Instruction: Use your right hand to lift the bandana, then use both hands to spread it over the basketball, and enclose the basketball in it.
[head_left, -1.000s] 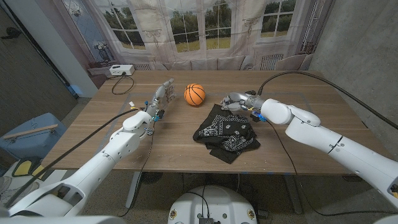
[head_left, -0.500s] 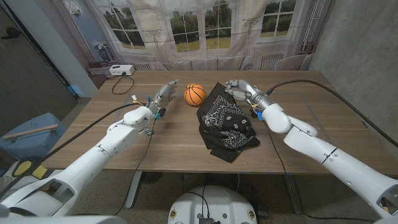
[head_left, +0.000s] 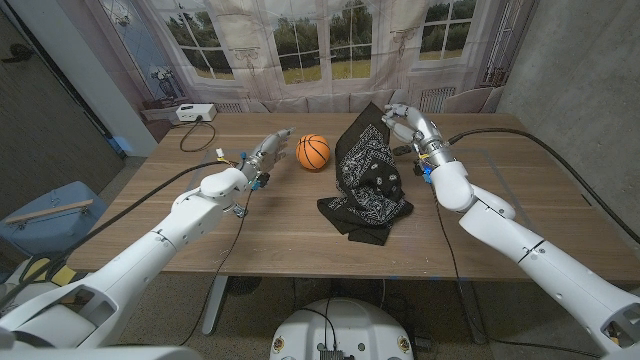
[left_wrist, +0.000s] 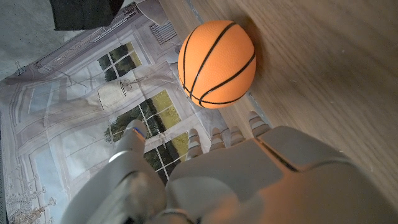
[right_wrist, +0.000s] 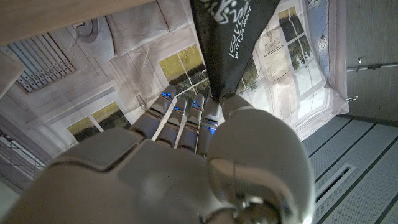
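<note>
Right hand (head_left: 408, 124) pinches the bandana (head_left: 366, 175) corner; raise it until the cloth clears the surface (head_left: 300, 230). Left hand (head_left: 262, 152) waits empty, fingers spread, beside the basketball (head_left: 313, 152).

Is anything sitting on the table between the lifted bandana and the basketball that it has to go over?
Nothing visible. The black paisley cloth bandana hangs from the right hand, its lower end bunched on the wooden table. Only bare tabletop separates it from the small orange basketball. The left hand waits on the ball's far side.
</note>
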